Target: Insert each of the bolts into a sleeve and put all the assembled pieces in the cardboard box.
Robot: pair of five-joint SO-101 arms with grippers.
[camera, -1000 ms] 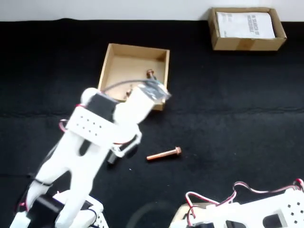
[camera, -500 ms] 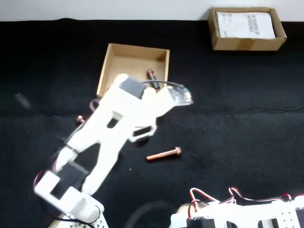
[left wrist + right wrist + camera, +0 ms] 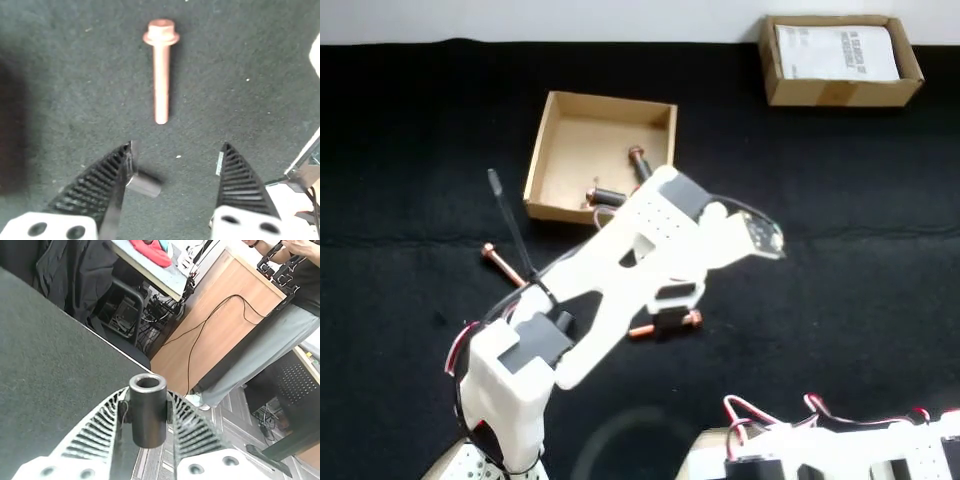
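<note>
A copper bolt point(image 3: 642, 329) point(image 3: 160, 70) lies on the black table in front of the cardboard box point(image 3: 556, 150). My left gripper point(image 3: 672, 318) point(image 3: 176, 146) hangs open just over it, with the bolt ahead of the fingertips in the left wrist view. A second copper bolt point(image 3: 500, 263) lies further left. Two assembled pieces point(image 3: 608, 196) point(image 3: 638, 160) rest inside the box. At the table's front right edge, my right gripper point(image 3: 147, 402) is shut on a dark sleeve point(image 3: 148, 427), whose open end faces the camera.
A second cardboard box point(image 3: 825, 92) holding a printed sheet stands at the back right. A thin black cable point(image 3: 510, 230) rises beside the left arm. The right arm's body point(image 3: 840, 450) lies along the front edge.
My left arm has swung from in front of the cardboard box to the right, down to the middle bolt. This uncovered the box's pieces and the left bolt.
</note>
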